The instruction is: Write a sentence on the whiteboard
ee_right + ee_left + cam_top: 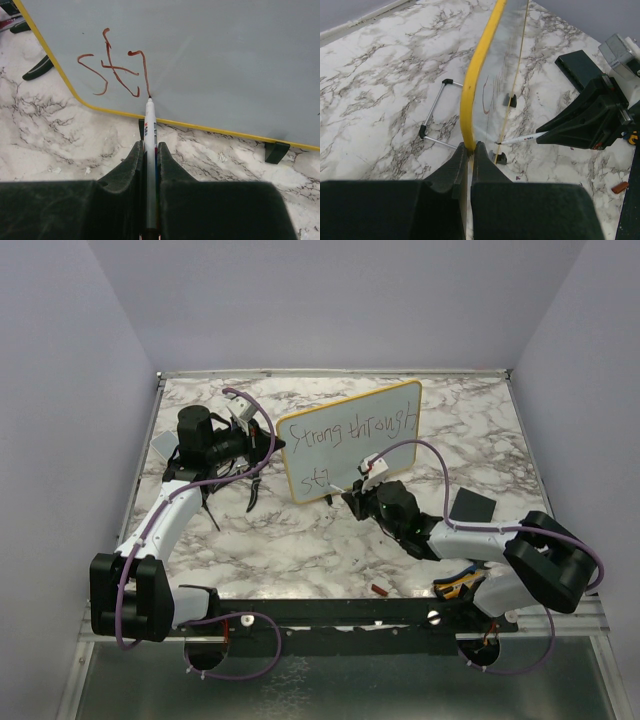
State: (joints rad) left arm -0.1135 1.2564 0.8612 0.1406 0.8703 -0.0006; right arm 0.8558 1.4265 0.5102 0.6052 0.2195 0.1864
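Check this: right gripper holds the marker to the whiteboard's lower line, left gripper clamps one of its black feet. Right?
No: the left wrist view shows the left gripper clamping the whiteboard's yellow frame instead. The right gripper does hold the marker to the lower line.

"Strong throught", "Str" on the whiteboard [392, 452]

Left hand [470, 146] pinched shut — right hand [148, 146] clamped shut, both reaching inward.

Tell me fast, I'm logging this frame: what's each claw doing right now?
Left claw: closed on the yellow edge of the whiteboard.
Right claw: closed on the marker, tip against the whiteboard.
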